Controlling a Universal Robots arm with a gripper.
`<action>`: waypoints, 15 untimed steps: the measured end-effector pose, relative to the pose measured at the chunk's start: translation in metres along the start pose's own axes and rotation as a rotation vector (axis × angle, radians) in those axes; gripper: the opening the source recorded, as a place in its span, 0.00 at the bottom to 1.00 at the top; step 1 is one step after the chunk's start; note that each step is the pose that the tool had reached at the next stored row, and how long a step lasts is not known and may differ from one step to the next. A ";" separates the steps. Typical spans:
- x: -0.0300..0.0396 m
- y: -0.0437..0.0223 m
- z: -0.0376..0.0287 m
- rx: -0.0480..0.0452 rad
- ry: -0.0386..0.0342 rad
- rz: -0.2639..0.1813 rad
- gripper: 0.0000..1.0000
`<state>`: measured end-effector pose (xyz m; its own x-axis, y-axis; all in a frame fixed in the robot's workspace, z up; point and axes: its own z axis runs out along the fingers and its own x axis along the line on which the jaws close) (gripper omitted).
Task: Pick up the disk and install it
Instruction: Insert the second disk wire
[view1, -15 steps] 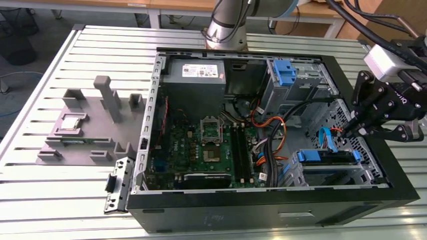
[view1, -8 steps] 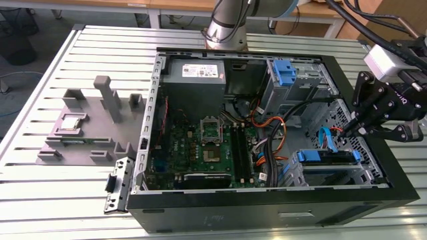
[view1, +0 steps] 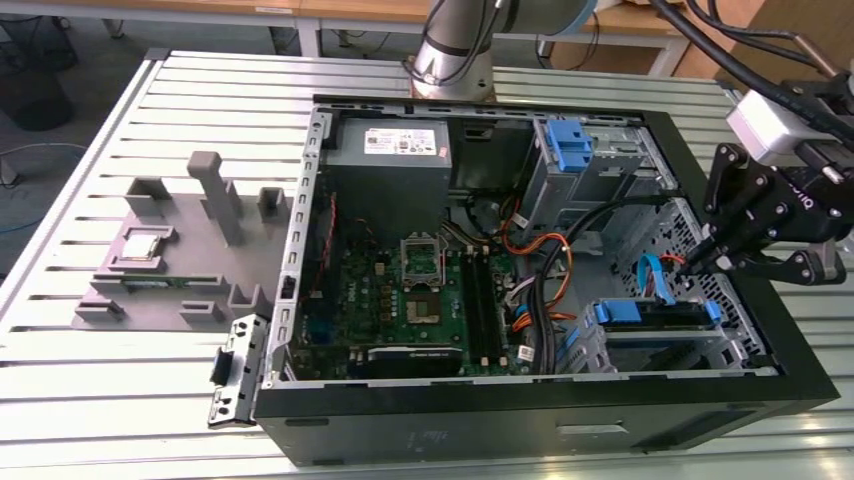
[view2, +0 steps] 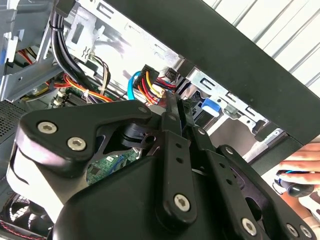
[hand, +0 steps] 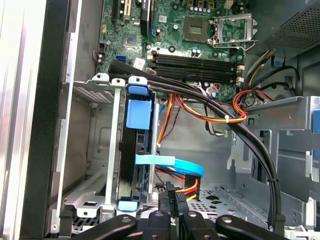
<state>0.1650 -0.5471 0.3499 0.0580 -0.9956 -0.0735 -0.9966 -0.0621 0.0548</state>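
The tool (view1: 703, 262) hangs inside the open computer case (view1: 747, 200), near the wall on the exterior view's right, its fingers pressed together. In both wrist views the closed tips sit at a connector with red, yellow and orange wires (hand: 186, 189), beside a light-blue flat cable (hand: 172, 164); I judge the tool is pinching or pushing that plug, though the contact itself is too hidden to be sure.

Just beside it, the disk (view1: 650, 313) stands on edge in the drive cage (hand: 100, 150), its blue carrier (hand: 138, 114) framing it and the rails seated between the cage's metal walls. It seems already slid home, which would explain why the tool works at the cabling next to it and not on the carrier.

Further out lie the motherboard (view1: 414, 290) and the grey power supply (view1: 390, 145). The case rests on a slatted counter (view1: 200, 90), with a grey fixture (view1: 174, 250) well apart. A person's hand (view2: 302, 167) shows outside the case in the second wrist view.
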 end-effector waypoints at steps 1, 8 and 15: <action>0.0007 0.0007 0.0000 0.0015 0.0002 0.000 0.16; 0.0054 0.0052 0.0001 0.0171 0.0010 0.002 0.16; 0.0056 0.0052 0.0011 0.0401 0.0020 0.040 0.16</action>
<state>0.1600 -0.5529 0.3487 0.0182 -0.9974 -0.0701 -0.9997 -0.0194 0.0177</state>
